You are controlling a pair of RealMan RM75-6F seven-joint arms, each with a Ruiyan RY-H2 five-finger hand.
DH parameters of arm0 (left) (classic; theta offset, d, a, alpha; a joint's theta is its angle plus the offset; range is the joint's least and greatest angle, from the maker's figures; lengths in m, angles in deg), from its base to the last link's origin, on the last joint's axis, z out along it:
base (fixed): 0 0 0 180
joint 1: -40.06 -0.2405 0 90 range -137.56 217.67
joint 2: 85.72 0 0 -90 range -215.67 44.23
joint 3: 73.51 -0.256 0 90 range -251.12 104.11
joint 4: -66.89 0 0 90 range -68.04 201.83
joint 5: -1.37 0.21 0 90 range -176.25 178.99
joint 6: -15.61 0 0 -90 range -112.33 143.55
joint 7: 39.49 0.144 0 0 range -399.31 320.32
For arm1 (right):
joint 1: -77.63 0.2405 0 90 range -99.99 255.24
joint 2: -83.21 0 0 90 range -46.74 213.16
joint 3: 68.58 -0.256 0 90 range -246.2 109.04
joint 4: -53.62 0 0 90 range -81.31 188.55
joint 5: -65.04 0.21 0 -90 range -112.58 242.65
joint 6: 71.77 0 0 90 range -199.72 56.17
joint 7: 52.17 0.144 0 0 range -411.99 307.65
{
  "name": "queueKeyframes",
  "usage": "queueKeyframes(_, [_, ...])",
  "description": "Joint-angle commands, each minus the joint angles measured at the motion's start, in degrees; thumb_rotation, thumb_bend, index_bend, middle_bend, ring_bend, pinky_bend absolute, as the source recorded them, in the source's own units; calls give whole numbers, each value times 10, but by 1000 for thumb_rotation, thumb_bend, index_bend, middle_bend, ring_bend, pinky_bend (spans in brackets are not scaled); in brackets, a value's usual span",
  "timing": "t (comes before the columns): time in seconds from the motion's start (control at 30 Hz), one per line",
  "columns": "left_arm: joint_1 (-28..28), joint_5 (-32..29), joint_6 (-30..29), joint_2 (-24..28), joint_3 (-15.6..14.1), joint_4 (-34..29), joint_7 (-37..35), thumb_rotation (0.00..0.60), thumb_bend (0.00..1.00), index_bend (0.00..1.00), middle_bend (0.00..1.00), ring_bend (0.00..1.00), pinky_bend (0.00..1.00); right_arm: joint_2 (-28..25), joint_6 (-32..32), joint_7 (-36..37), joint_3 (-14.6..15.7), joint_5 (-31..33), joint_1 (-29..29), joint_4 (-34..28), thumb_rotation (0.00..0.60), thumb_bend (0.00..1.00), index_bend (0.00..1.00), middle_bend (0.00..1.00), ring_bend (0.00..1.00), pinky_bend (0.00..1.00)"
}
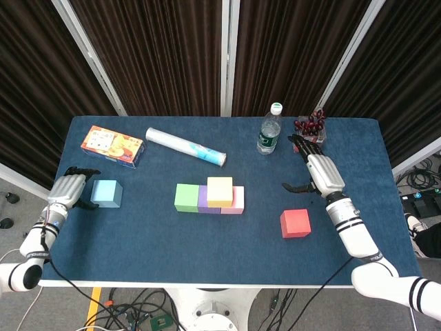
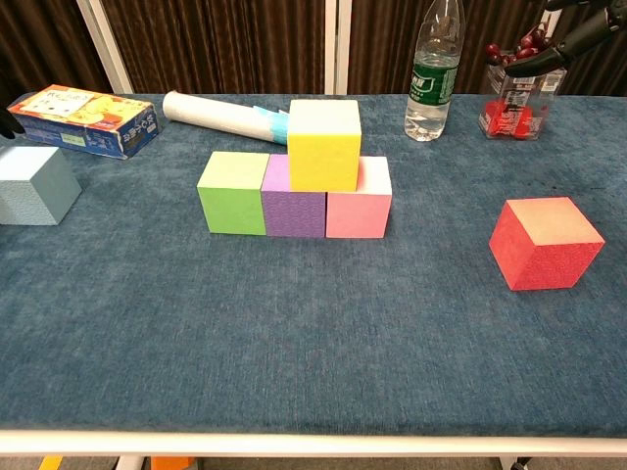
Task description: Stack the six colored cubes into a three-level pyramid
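A green cube (image 1: 186,197), a purple cube (image 1: 203,200) and a pink cube (image 1: 236,201) stand in a row mid-table, with a yellow cube (image 1: 220,190) on top of the purple and pink ones. A light blue cube (image 1: 106,193) sits at the left; my left hand (image 1: 67,189) hovers just left of it, fingers apart, holding nothing. A red cube (image 1: 295,223) sits at the right. My right hand (image 1: 320,172) is above and behind it, fingers spread, empty. In the chest view the stack (image 2: 323,145), blue cube (image 2: 33,184) and red cube (image 2: 545,241) show, with the right hand's fingers (image 2: 563,41) at the top right.
A water bottle (image 1: 270,129), a clear box of red items (image 1: 309,132), a rolled white tube (image 1: 185,147) and an orange-and-blue carton (image 1: 112,145) lie along the back of the blue table (image 1: 207,248).
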Motion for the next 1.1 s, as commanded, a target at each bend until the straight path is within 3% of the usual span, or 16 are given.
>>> queueKeyframes(0.03, [7,9,20,-13,1,19,-15,600,152,184,156,96,44,0,-1,3,1,0,-1,2,600,86,0,0,0,0])
queueKeyframes(0.23, [13,13,45,-26,1,42,-34,600,158,187,173,98,45,3,-2,15,4,-4,-4,10,600,85,0,4,0,0])
queueKeyframes(0.47, [14,17,50,-32,2,57,-44,600,249,224,231,124,47,4,-3,28,5,-9,-7,16,600,86,0,6,0,0])
queueKeyframes(0.67, [9,20,35,-44,14,63,-65,600,315,345,471,317,134,6,-1,38,5,-16,-9,20,600,86,0,7,0,0])
queueKeyframes(0.9, [5,39,24,-12,39,-3,-123,600,318,351,494,336,140,5,0,46,1,-17,-10,23,600,86,0,7,0,0])
queueKeyframes(1.1, [24,34,20,9,61,-71,-114,600,317,350,492,336,140,1,3,49,-3,-19,-10,19,600,86,0,7,0,0])
